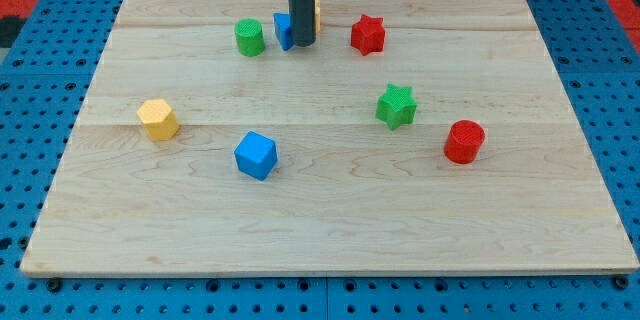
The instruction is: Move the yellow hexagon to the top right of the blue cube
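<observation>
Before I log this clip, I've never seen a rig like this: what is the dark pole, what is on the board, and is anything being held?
There is one camera view, looking down at a pale wooden board on a blue pegboard. The dark pole is the robot arm's rod. It has no jaws, so nothing is held; it only pushes blocks by sliding my tip along the board.

My tip is near the view's top, against a partly hidden blue block, with a sliver of a yellow-orange block behind the rod. Nearby are a green cylinder and a red star. Lower down lie the yellow hexagon, the blue cube, a green star and a red cylinder.
</observation>
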Tool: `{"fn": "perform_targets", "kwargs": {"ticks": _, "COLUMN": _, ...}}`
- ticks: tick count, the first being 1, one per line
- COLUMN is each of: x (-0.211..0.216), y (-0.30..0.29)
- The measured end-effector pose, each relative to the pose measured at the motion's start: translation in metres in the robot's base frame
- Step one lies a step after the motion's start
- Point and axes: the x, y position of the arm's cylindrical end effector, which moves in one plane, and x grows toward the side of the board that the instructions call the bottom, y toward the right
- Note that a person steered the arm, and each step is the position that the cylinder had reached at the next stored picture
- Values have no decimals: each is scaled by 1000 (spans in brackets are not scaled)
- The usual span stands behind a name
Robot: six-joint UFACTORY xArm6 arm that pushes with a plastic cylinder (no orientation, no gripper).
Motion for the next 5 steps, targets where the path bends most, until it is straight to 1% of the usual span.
{"fn": "perform_targets", "kwargs": {"ticks": 2, "x": 21, "y": -56}}
{"fn": "perform_targets", "kwargs": {"ticks": 3, "x": 19, "y": -56}}
{"fn": "perform_targets", "kwargs": {"ticks": 4, "x": -1, "y": -52}}
{"fn": "perform_targets", "kwargs": {"ticks": 5, "x": -28, "y": -25}}
